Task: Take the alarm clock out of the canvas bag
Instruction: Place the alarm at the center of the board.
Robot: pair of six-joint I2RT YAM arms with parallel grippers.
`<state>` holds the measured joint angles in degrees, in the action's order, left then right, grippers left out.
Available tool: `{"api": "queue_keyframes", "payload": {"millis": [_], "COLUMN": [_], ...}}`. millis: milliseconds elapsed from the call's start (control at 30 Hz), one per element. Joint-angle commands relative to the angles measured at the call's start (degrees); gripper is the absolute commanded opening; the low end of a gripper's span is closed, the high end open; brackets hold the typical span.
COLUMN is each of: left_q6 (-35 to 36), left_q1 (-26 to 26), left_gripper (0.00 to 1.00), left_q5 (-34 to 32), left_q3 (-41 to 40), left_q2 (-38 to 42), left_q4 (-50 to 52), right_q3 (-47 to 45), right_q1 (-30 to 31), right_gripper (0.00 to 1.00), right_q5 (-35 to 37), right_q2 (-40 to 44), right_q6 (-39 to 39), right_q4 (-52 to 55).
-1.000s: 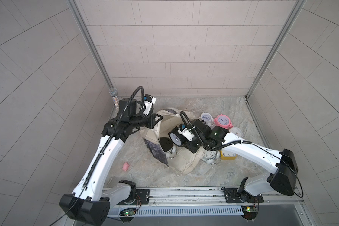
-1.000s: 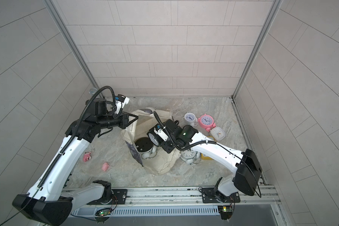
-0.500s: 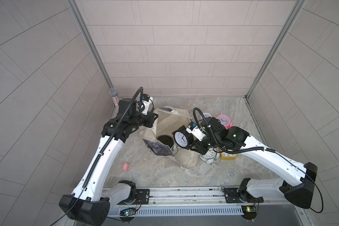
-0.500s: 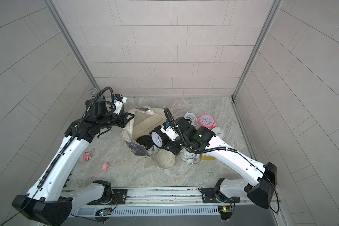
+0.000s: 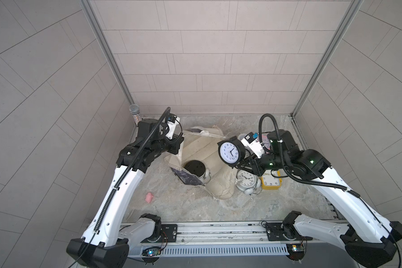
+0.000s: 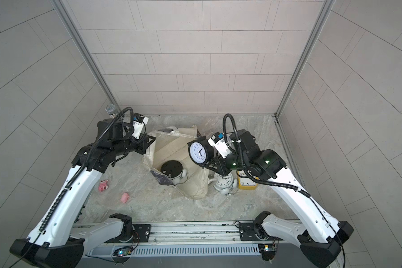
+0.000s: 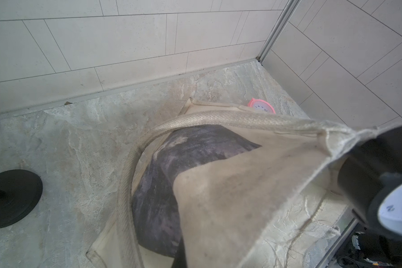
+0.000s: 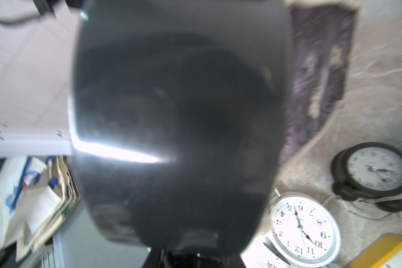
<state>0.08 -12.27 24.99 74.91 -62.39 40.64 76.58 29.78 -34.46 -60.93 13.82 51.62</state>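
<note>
The alarm clock (image 5: 230,152) (image 6: 200,152), black with a white face, hangs in the air above the canvas bag's right side. My right gripper (image 5: 240,163) (image 6: 210,165) is shut on its base. In the right wrist view the clock's dark back (image 8: 183,116) fills the picture. The cream canvas bag (image 5: 221,185) (image 6: 195,185) lies slumped on the floor with its mouth held up. My left gripper (image 5: 180,141) (image 6: 151,142) is shut on the bag's rim. A second clock (image 5: 194,168) (image 6: 172,169) lies face down in the bag's mouth. The left wrist view shows canvas (image 7: 230,197) and a rope handle (image 7: 125,185); the fingers are hidden.
A silver twin-bell clock (image 5: 247,181) (image 8: 304,227) and a yellow clock (image 5: 270,183) (image 8: 385,253) stand right of the bag. A black clock (image 8: 371,171) and a pink one (image 7: 261,108) are behind. Pink toys (image 6: 103,185) (image 6: 125,197) lie front left. A microphone (image 5: 135,112) stands in the back-left corner.
My right gripper has lifted the black alarm clock up out of the bag's mouth and carried it to the right. The bag has sagged. The left arm has held its place.
</note>
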Motion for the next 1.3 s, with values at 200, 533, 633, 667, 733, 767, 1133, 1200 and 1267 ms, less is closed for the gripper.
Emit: {"api": "queue_keyframes", "payload": {"millis": [200, 533, 633, 667, 733, 767, 1133, 1200, 1267], "left_q6": [1.51, 1.10, 0.80, 0.63, 0.58, 0.52, -0.08, -0.05, -0.03], "left_q1": [0.40, 0.40, 0.40, 0.41, 0.41, 0.40, 0.41, 0.36, 0.38], "left_gripper": [0.00, 0.00, 0.00, 0.00, 0.00, 0.00, 0.00, 0.00, 0.00], "left_q5": [1.41, 3.25, 3.74, 3.78, 3.90, 4.01, 4.59, 4.58, 4.67], "left_q3": [0.10, -0.05, -0.03, -0.03, -0.03, -0.02, -0.19, -0.28, -0.37], "left_q2": [2.54, 2.54, 2.29, 2.29, 2.32, 2.28, 2.14, 2.10, 2.19], "left_q4": [-2.23, -3.11, -3.38, -3.46, -3.55, -3.64, -3.90, -3.90, -3.88], "right_q3": [2.36, -3.95, -5.76, -5.74, -4.86, -4.15, 5.25, 6.09, 6.91], "right_q1": [-23.94, -28.99, -28.55, -28.10, -26.88, -26.07, -17.18, -16.18, -15.32], "right_gripper": [0.00, 0.01, 0.01, 0.02, 0.03, 0.03, 0.03, 0.03, 0.03], "right_q5": [-12.85, -17.24, -16.37, -16.34, -16.27, -15.99, -11.62, -11.39, -11.62], "right_q2": [0.30, -9.68, -14.32, -16.19, -19.91, -22.08, -40.38, -42.93, -45.10], "right_q6": [10.16, 23.68, 25.88, 25.90, 25.48, 25.03, 22.48, 22.85, 22.97], "right_q4": [-7.53, -27.01, -31.84, -32.42, -32.58, -32.32, -24.04, -23.95, -23.84]}}
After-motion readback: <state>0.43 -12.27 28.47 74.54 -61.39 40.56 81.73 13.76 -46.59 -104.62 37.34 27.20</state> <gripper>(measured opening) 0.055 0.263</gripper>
